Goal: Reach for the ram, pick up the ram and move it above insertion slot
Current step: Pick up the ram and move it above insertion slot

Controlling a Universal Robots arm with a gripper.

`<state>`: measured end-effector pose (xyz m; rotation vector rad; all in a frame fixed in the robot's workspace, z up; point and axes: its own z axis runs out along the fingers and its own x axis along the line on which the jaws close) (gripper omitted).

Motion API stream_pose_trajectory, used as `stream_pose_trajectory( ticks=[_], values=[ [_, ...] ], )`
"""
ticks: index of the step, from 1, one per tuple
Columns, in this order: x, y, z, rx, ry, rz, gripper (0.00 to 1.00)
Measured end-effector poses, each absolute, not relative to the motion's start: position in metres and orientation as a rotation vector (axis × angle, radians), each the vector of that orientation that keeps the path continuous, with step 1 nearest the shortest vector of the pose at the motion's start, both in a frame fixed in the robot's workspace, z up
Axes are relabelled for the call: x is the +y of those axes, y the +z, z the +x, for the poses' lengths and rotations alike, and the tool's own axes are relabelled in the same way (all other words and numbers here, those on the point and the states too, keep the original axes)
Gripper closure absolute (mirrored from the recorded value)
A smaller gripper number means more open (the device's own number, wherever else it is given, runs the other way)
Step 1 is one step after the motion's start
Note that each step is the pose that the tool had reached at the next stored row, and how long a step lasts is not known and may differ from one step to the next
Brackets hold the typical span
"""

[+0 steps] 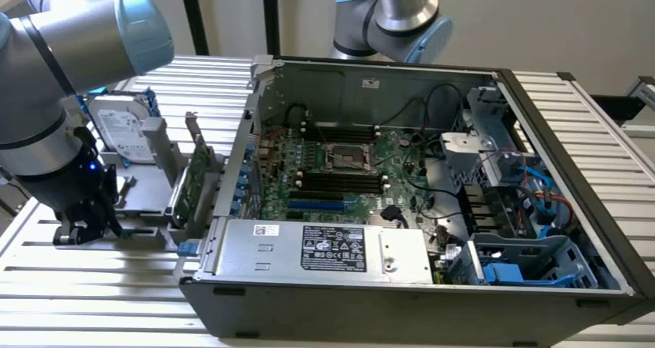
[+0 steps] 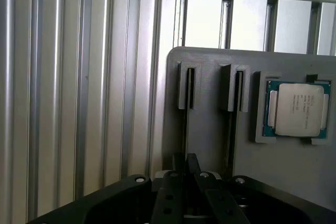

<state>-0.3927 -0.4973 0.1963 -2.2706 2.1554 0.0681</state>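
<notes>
Pointing down at the exterior view's left, arm (image 1: 46,141) holding gripper (image 2: 186,163) still over grey holder (image 2: 210,140), jaws narrow, pinching the ram (image 2: 185,127) standing edge-on in its slot, ribbed table (image 2: 79,103) lying open alongside, computer case (image 1: 409,294) flanking.

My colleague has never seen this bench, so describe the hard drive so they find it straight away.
On the exterior view's left of the open computer case stands a grey holder. The hard drive stands at its far end, a silver slab with a white label and blue rails, unlike the thin green expansion card beside it.
</notes>
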Motion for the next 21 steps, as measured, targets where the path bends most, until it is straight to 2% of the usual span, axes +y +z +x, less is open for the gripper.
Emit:
stream_pose_trajectory(
  ticks=[21],
  values=[
    [-0.4973, 0.2002, -0.3923, 2.184, 0.07, -2.244, 0.86]
  ],
)
